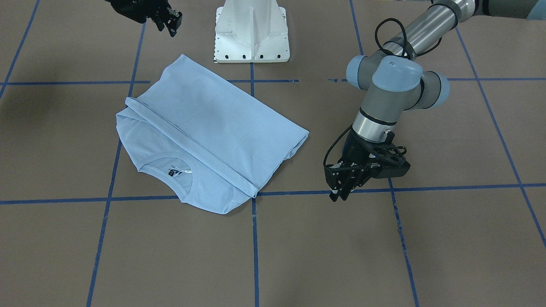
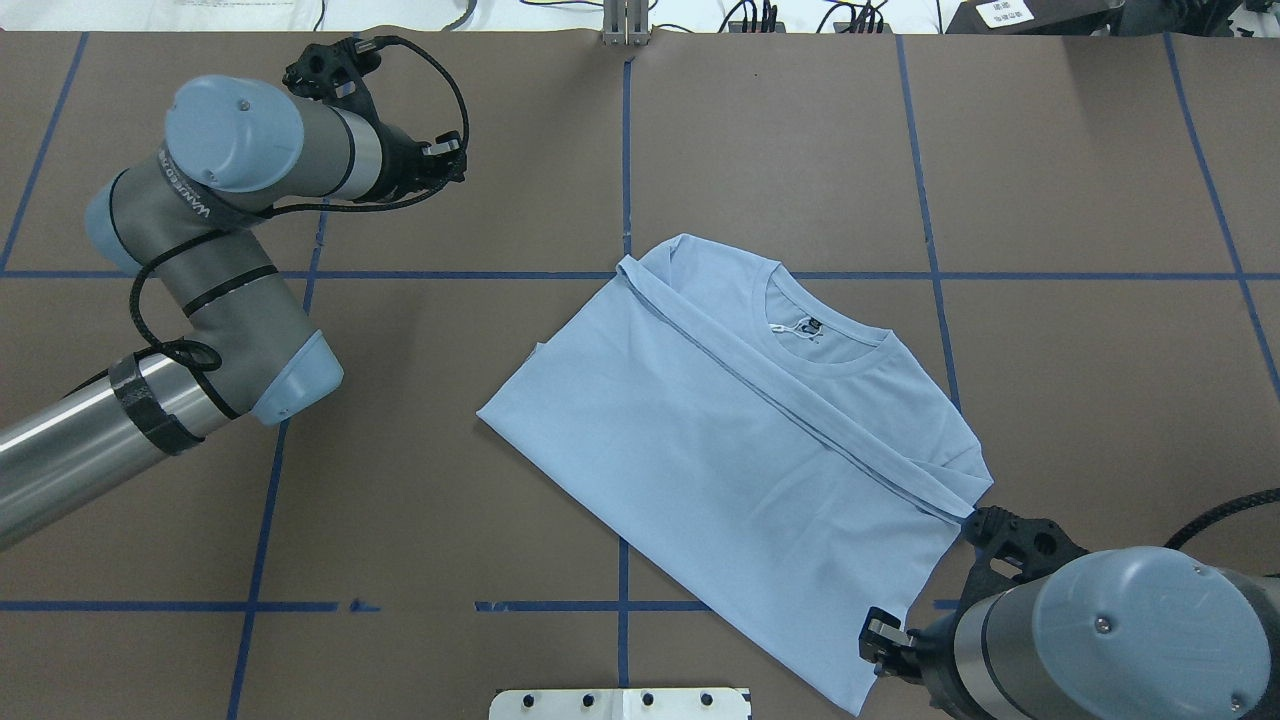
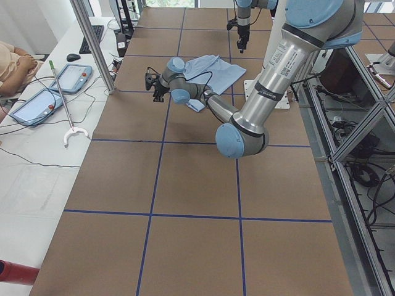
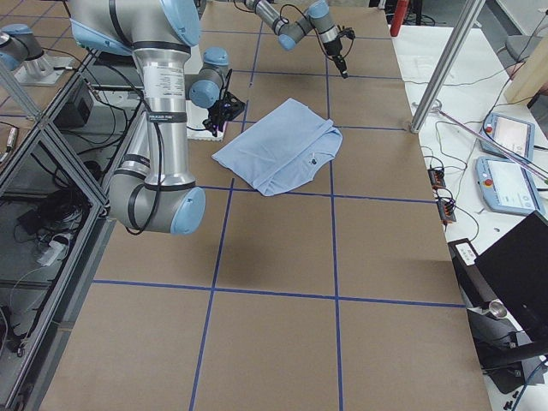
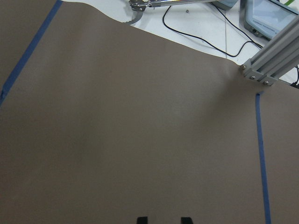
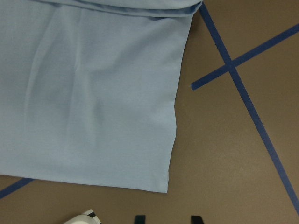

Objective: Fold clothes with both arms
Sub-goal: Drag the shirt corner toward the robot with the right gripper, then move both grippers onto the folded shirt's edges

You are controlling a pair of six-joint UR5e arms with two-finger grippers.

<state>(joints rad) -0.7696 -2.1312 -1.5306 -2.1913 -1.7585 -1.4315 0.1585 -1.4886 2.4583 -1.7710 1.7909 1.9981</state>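
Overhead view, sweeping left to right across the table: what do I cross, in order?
left arm → left gripper → T-shirt → right arm

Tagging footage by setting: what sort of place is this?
Likely a robotics lab: a brown table gridded with blue tape, control tablets on a white side bench, and an aluminium post by the rig.
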